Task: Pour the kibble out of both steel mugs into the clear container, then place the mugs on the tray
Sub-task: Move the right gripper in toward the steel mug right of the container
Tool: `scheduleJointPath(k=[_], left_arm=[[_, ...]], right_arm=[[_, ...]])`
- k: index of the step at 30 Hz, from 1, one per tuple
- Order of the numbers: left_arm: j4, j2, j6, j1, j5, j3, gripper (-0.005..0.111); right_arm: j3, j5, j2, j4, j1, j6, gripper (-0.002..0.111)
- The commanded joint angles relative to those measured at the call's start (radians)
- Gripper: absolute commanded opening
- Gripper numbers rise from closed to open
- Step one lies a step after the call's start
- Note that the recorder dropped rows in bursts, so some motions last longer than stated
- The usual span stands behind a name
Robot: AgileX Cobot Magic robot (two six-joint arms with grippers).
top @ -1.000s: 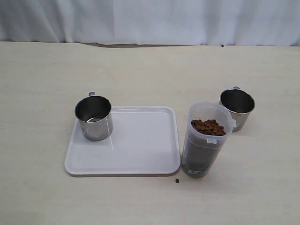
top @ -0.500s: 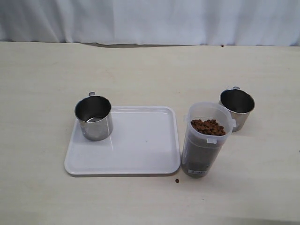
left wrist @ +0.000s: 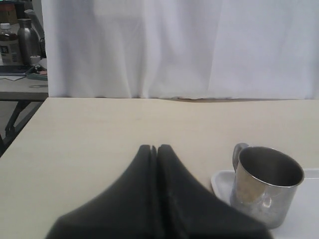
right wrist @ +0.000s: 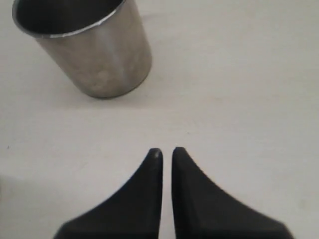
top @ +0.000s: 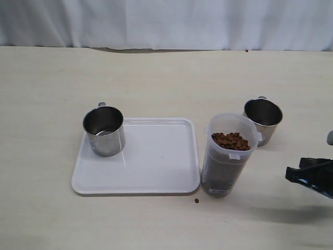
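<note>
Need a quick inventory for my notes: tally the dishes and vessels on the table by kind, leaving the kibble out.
Steel mugs: 2
Clear container: 1
Tray: 1
Total: 4

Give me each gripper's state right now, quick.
Left gripper: closed, holding nothing.
Right gripper: closed, holding nothing.
</note>
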State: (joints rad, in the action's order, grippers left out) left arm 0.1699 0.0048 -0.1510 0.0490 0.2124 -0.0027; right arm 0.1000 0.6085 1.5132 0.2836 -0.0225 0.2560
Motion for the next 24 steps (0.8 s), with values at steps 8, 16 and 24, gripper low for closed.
scheduleJointPath(k=[8,16,24], left_arm=[[-0.003,-0.005,-0.003,0.009,-0.010,0.003,0.000],[-0.003,-0.005,-0.003,0.009,-0.010,0.003,0.000],[-0.003,-0.005,-0.003,0.009,-0.010,0.003,0.000]], right_arm=[[0.067,0.353,0.277,0.085,-0.003,-0.129,0.005],[0.117,0.410,0.373,0.159,-0.003,-0.130,0.008],[0.136,0.411,0.373,0.159,-0.003,-0.130,0.070]])
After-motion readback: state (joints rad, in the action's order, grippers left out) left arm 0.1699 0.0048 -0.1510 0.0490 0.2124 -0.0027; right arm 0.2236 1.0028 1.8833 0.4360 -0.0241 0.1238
